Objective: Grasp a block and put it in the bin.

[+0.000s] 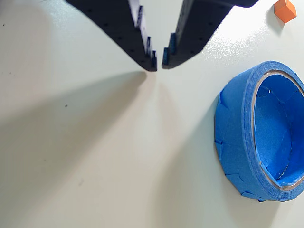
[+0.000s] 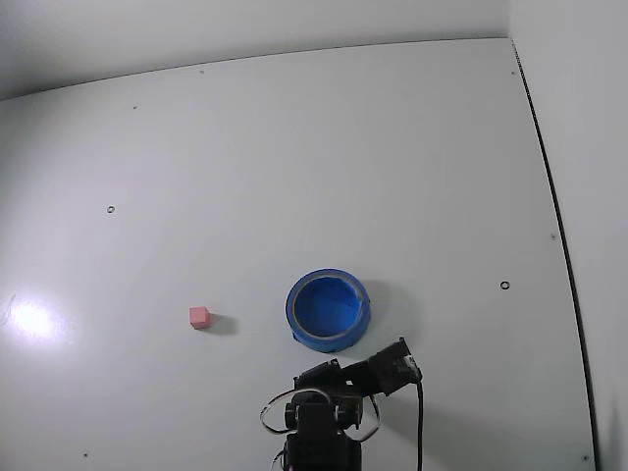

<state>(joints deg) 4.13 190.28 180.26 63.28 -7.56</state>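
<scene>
The block (image 2: 199,317) is a tiny pink-salmon cube lying alone on the white table, left of the bin (image 2: 328,308) in the fixed view. In the wrist view the block (image 1: 285,10) looks orange and sits at the top right corner. There the bin (image 1: 259,130), a round blue bowl with a thick rim, fills the right side and holds nothing. My gripper (image 1: 159,64) hangs over bare table just in front of the bin. Its dark fingers meet in a V with only a sliver between the tips, holding nothing. It is well apart from the block.
The folded arm (image 2: 324,412) sits at the table's near edge, just below the bin in the fixed view. The white table (image 2: 294,177) has small screw holes. A wall edge (image 2: 554,216) runs down the right side.
</scene>
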